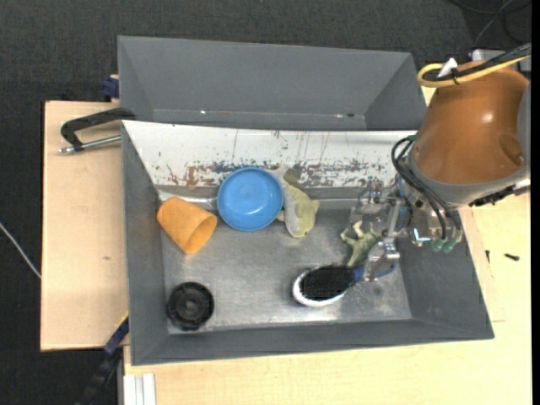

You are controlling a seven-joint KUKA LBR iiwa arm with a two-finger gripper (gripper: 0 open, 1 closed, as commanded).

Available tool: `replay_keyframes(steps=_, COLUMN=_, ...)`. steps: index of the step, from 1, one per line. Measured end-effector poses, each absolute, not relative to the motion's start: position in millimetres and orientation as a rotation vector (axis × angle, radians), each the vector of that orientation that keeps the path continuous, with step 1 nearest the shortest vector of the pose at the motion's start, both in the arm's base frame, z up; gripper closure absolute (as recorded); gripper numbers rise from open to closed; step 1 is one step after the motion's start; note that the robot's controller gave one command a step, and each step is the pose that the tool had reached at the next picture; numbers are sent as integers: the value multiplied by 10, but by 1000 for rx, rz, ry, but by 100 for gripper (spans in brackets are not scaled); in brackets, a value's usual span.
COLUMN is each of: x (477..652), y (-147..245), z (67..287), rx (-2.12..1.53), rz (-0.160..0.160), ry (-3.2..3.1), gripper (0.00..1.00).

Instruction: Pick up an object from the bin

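My gripper (381, 241) is low in the right part of the bin, close to the right wall. A small pale green thing (358, 240) lies right against its left side; whether it is gripped I cannot make out. Just below and left of the gripper lies a brush with black bristles in a white oval head (321, 286), and its blue handle reaches up towards the gripper. A crumpled pale yellow-green piece (299, 211) rests further left against the back wall.
A blue bowl (250, 198) and an orange cup (187, 223) on its side sit at the back left. A black round cap (189, 304) lies in the front left corner. The arm's orange cover hangs above the bin's right rim.
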State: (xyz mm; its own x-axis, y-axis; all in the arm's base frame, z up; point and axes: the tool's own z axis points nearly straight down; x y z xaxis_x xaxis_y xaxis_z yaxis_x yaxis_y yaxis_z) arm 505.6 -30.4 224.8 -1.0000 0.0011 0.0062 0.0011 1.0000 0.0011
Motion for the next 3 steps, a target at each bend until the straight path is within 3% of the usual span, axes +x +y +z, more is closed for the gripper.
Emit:
replay_keyframes(steps=1, x=4908, y=-485, z=778, rx=219, rz=-3, ry=-3126, gripper=0)
replay_keyframes(steps=2, x=4932, y=-481, z=822, rx=222, rz=-1, ry=-3134, gripper=100)
replay_keyframes(steps=3, x=4958, y=-403, z=2435, rx=695, rz=4, ry=-3075, gripper=100)
